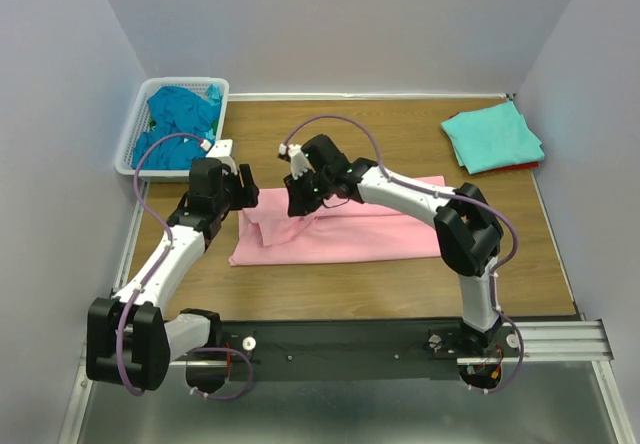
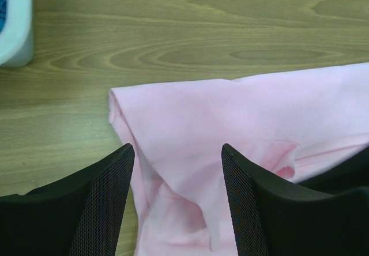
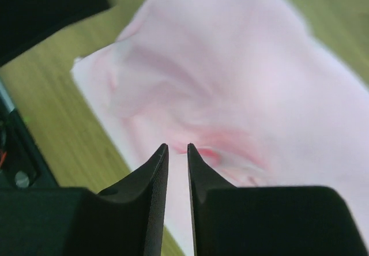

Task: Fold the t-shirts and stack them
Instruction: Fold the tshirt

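Centre: light pink t-shirt point(image 1: 340, 236) on a brown wood-grain table point(image 1: 400, 134). Far right: aqua t-shirt point(image 1: 492, 136) over a red t-shirt point(image 1: 518, 168). Far left: teal-blue t-shirts point(image 1: 180, 114) in a white lattice basket point(image 1: 128, 152).

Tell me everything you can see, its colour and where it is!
light pink fabric t-shirt: one, pink, partly folded mid-table
light aqua fabric t-shirt: one, aqua, folded, far right
red fabric t-shirt: one, red, edge showing under the aqua one
teal-blue fabric t-shirts: heap, count unclear, in the basket
white plastic lattice basket: one, white, far left
brown wooden table: one, brown, under everything
left gripper: one, black, open over the pink shirt's corner
right gripper: one, black, nearly closed at the pink shirt, grip unclear
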You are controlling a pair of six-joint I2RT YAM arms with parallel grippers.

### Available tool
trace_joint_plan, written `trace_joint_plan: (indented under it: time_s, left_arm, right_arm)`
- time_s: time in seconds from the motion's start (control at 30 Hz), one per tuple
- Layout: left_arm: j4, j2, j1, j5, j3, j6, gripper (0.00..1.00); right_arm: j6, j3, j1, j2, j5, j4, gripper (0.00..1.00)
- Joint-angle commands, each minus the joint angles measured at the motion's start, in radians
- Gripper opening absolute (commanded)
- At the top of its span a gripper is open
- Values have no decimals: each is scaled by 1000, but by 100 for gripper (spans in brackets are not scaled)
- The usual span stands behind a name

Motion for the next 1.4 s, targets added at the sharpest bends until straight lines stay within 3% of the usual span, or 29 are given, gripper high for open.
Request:
trace_joint_plan:
  time_s: [0.0, 0.2, 0.63, 1.07, 1.37]
  left_arm:
    - [-37, 7, -42, 45, 10, -48, 70]
    - [-158, 18, -65, 50, 8, -121, 70]
    - [-279, -19, -126, -5, -12, -220, 70]
    - [-332, -10, -158, -10, -26, -237, 70]
    - [-332, 54, -178, 6, -32, -241, 70]
  right_arm:
    - [27, 35, -50, -13, 115, -14, 28]
    - [63, 15, -51, -7, 135, -12, 38]
    - [55, 110, -51, 151, 96, -24, 24]
    - [-20, -230, -50, -114, 168, -89, 24]
    - [44, -263, -50, -185, 176, -57, 25]
